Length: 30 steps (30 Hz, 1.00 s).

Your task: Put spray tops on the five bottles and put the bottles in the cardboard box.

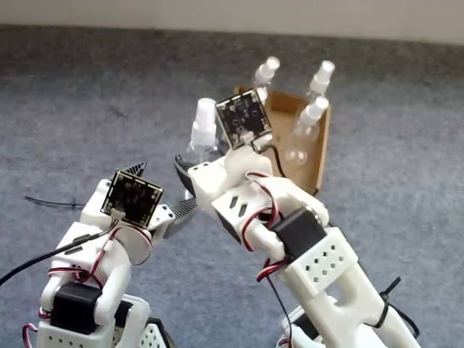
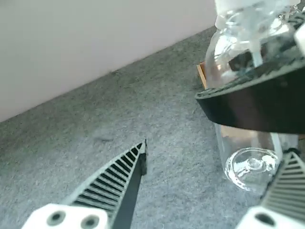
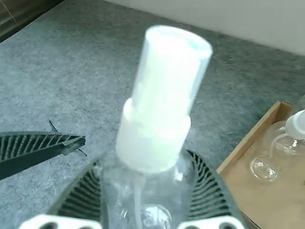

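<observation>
My right gripper [image 1: 194, 164] is shut on a clear bottle [image 1: 204, 149] that wears a white spray top [image 1: 204, 118], and it holds the bottle upright above the carpet just left of the cardboard box [image 1: 320, 156]. The right wrist view has the spray top [image 3: 162, 100] close up, with the jaws on both sides of the bottle [image 3: 143, 200]. Four capped bottles [image 1: 306, 125] stand in the box. My left gripper [image 1: 164, 190] is open just beside the held bottle [image 2: 248, 162], one finger [image 2: 121, 183] well off to the side.
Grey carpet covers the whole floor, with a pale wall along the far edge. A thin black cable tie [image 1: 51, 201] lies on the carpet to the left. The box's near wall [image 3: 248, 148] stands close beside the held bottle.
</observation>
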Tool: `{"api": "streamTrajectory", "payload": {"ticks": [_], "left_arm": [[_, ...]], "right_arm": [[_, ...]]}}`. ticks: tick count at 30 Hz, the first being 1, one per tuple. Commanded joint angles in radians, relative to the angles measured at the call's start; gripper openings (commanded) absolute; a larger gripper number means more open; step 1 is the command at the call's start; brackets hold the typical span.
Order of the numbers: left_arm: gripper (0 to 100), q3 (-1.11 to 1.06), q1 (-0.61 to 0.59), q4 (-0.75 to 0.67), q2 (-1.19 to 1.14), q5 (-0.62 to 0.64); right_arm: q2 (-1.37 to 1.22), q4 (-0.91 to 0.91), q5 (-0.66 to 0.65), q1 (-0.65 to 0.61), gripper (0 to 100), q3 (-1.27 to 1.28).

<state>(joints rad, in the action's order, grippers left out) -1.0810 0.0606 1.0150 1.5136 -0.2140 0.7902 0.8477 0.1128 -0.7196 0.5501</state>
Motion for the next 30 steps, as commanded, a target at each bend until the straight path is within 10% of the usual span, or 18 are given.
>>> {"api": "streamTrajectory", "payload": {"ticks": [1, 15, 30], "left_arm": [[37, 0.004, -0.067, -0.037, -0.008, -0.008], [37, -0.081, 0.045, 0.038, 0.002, 0.049], [37, -0.292, -0.016, -0.127, 0.002, 0.046]], "right_arm": [[0.07, 0.048, 0.006, 0.01, 0.5, -0.064], [0.074, -0.076, -0.204, 0.384, 0.5, -0.061], [-0.222, -0.426, -0.206, 0.521, 0.5, 0.119]]}}
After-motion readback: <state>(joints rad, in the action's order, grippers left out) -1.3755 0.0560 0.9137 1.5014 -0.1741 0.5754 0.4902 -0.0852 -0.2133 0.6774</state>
